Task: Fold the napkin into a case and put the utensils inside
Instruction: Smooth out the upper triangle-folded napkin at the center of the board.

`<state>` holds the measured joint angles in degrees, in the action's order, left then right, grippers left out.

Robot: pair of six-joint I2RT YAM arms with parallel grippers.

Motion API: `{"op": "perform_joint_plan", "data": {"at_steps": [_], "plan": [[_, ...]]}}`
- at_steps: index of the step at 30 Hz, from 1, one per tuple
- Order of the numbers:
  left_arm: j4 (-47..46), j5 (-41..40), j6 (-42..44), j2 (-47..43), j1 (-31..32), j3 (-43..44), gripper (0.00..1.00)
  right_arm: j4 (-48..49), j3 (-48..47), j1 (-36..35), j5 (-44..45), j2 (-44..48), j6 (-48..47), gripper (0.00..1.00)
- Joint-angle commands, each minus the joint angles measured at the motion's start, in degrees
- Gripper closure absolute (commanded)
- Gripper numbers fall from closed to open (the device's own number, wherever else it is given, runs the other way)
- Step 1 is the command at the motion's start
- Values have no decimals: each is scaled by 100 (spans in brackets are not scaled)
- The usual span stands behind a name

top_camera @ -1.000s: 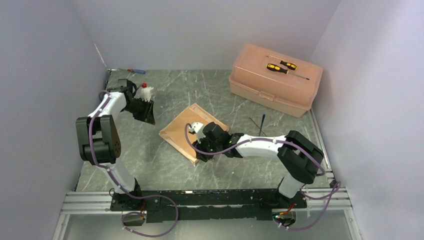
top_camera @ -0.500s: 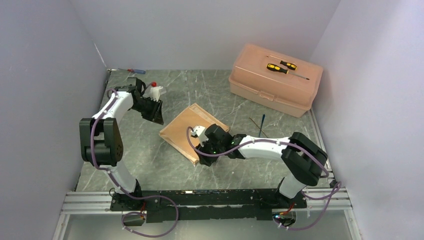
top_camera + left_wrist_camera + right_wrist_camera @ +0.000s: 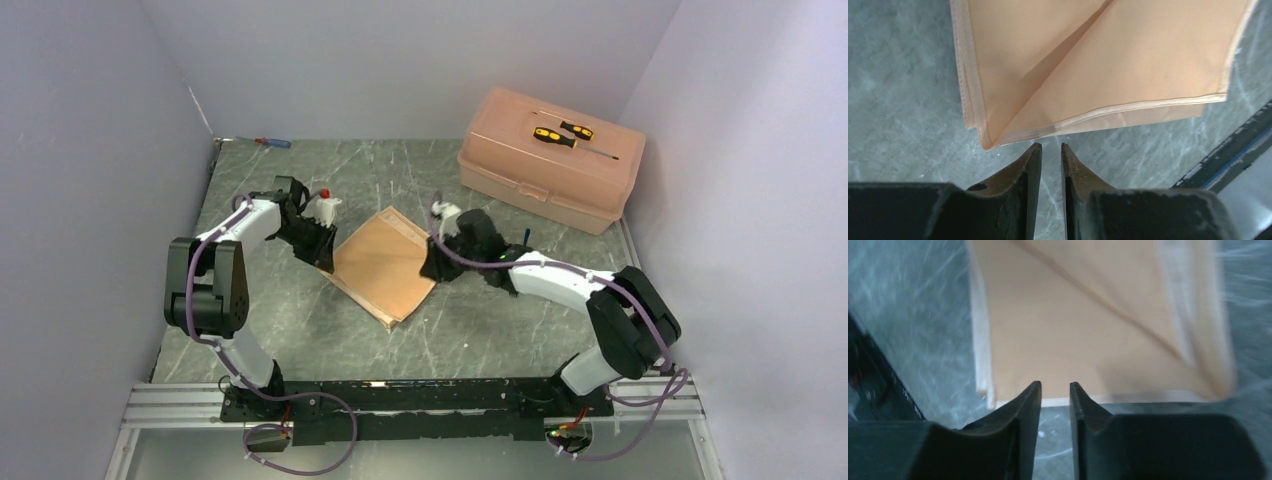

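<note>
1. Since a second ago: right gripper [image 3: 431, 268] off the near edge of the napkin [image 3: 385, 265] and over at its right corner; left gripper [image 3: 324, 254] in from the far left to its left corner.
2. Count: one napkin, one pink box [image 3: 545, 175], two yellow-and-black screwdrivers [image 3: 562, 131] on its lid, one red-and-blue screwdriver [image 3: 271, 142] at the table's [image 3: 480, 330] far left.
3. Utensils [image 3: 526, 236]: only a thin dark sliver beside the right arm, number not tellable.
4. Napkin: folded, flat on the table between both grippers. Left: corner just ahead of the tips, apart. Right: tips over the hemmed edge, contact not tellable.
5. Both pairs of jaws: pinched nearly together, a thin slit between, nothing held.
</note>
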<state>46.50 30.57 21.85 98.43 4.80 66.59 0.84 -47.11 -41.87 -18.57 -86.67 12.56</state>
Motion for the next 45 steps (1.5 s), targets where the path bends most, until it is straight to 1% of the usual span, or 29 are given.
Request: {"op": "perform_joint_plan", "data": {"at_steps": [1,4,6,13,18,22,25,27,31,36,39,45], "plan": [[-645,-601,127,-291,24,-240,74,770,100,699,-300,65,951,73],[-933,-868,81,-262,21,-342,75,890,25,808,-349,-190,1141,76],[-1030,-914,35,-222,21,-355,75,1011,48,874,-257,-352,1270,79],[-1197,-977,-47,-133,25,-392,76,1590,324,1316,-403,-795,1588,87],[-1242,-958,-94,-89,21,-403,76,1985,485,1513,-632,-1312,1581,89],[-1380,-1061,-44,-66,25,-511,77,2393,714,1519,-908,-1392,1569,89],[-1464,-1183,4,-1,21,-577,77,2390,715,1543,-1212,-1351,1492,87],[-1570,-1301,17,9,25,-632,77,2282,680,1585,-1391,-1238,1402,82],[-1663,-1409,30,-64,21,-682,76,1590,397,1641,-1323,-948,1095,75],[-1531,-1328,54,-201,21,-654,72,1587,258,1720,-1685,-876,1337,70],[-1530,-1403,127,-317,23,-654,71,1811,307,1429,-1786,-837,1542,70],[-1481,-1448,216,-178,13,-544,71,2179,266,319,-1682,-1195,1602,77]]}}
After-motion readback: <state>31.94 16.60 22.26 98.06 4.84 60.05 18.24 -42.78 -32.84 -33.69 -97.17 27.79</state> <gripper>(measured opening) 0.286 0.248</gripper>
